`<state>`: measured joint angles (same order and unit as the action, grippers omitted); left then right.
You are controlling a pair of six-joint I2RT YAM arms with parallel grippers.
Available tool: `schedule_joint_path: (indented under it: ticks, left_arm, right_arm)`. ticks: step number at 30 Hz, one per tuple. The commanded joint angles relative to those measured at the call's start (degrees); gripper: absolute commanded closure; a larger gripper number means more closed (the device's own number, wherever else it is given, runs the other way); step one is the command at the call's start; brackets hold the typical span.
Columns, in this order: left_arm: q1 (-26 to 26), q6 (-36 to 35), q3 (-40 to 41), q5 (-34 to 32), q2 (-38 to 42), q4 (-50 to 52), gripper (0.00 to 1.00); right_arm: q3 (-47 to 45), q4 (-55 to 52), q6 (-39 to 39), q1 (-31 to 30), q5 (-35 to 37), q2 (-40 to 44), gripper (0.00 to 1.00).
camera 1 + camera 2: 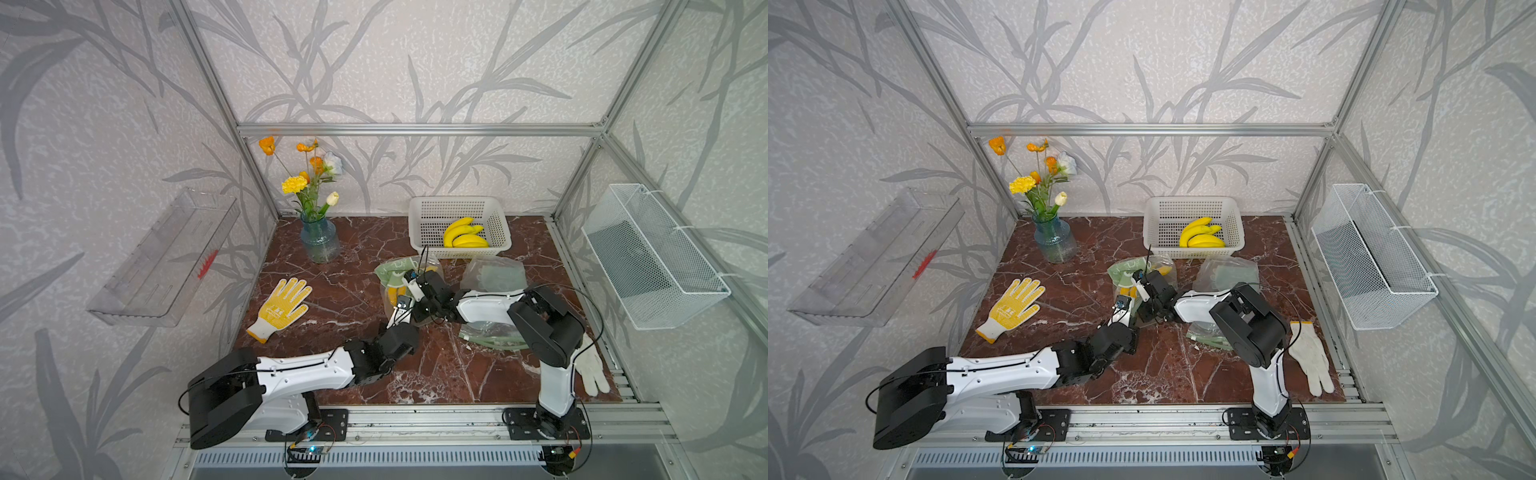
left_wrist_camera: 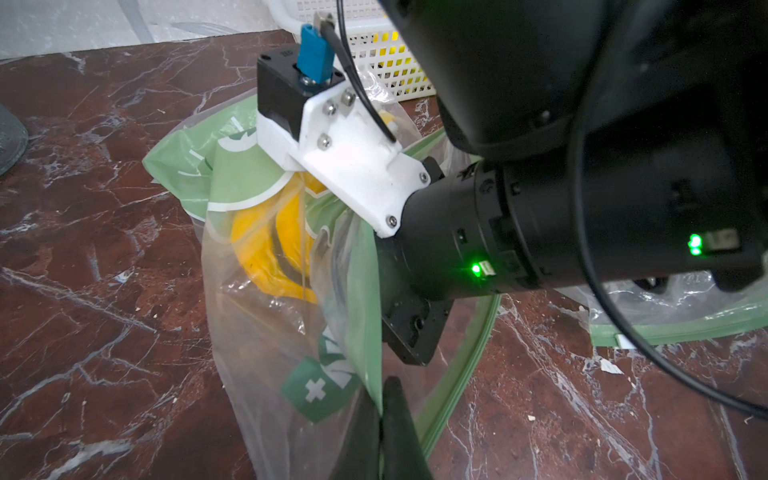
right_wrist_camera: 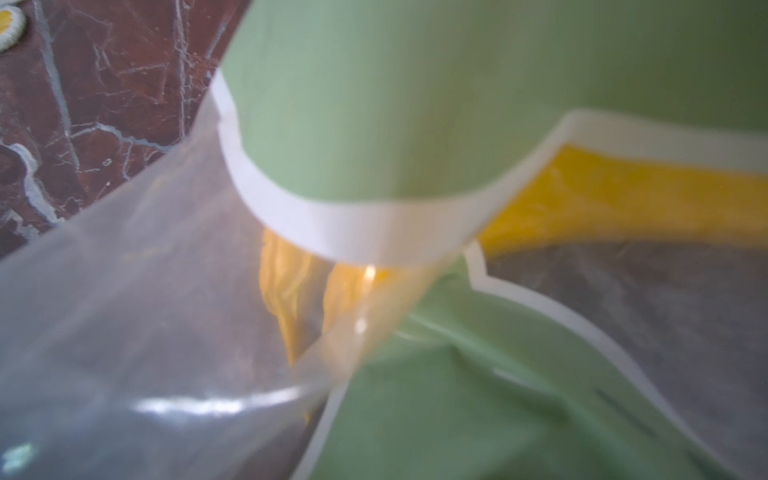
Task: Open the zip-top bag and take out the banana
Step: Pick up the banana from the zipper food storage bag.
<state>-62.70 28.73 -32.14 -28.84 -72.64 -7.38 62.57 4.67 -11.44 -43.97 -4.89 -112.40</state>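
Left jaws pinching bag (image 2: 266, 332) rim, banana (image 2: 259, 249) inside beyond; right jaws: cannot tell

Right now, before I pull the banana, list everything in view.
zip-top bag: one, clear and green, mid-table, mouth open
banana: count unclear, yellow, inside that bag
spare bag: one, clear and green, beside right arm
basket: one, white, table's back
banana bunch: one, yellow, in basket
vase of flowers: one, blue glass, back left
yellow glove: one, left side
white glove: one, front right
shelf: one, clear, left wall
wire basket: one, white, right wall
table: one, red-brown marble
left gripper: shut on bag's edge
right gripper: inside bag, jaws hidden
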Motion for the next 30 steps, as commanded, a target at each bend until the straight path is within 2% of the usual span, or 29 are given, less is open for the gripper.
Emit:
schedule_joint_path:
  ticks: [1, 5, 10, 17, 22, 30]
  left_arm:
    - [-0.2, 0.6, 0.5, 0.1, 0.9, -1.3, 1.0]
    - [-0.2, 0.7, 0.8, -0.1, 1.3, -1.2, 1.0]
    - [-0.1, 1.2, 1.3, -1.3, 2.1, -0.7, 0.99]
    - [0.1, 2.0, 0.4, -3.0, 1.6, 2.6, 0.99]
    - [0.5, 2.4, -0.5, -3.8, 0.8, 4.4, 0.99]
    - [0.6, 2.5, -2.1, -3.6, -1.8, 6.4, 0.99]
  right_arm:
    - [1.8, -6.5, 1.3, -0.2, 3.3, -2.4, 0.72]
    - [1.7, -7.0, 1.0, -0.1, 3.0, -2.4, 0.77]
    - [1.0, -8.0, 0.7, -0.1, 0.3, -1.2, 0.92]
    - [-4.0, -3.0, -4.2, 2.1, -9.0, 4.3, 0.95]
    - [-5.8, -3.7, -5.3, 3.7, -15.9, 8.8, 0.95]
    - [-8.2, -4.4, -6.8, 5.3, -20.5, 13.5, 0.95]
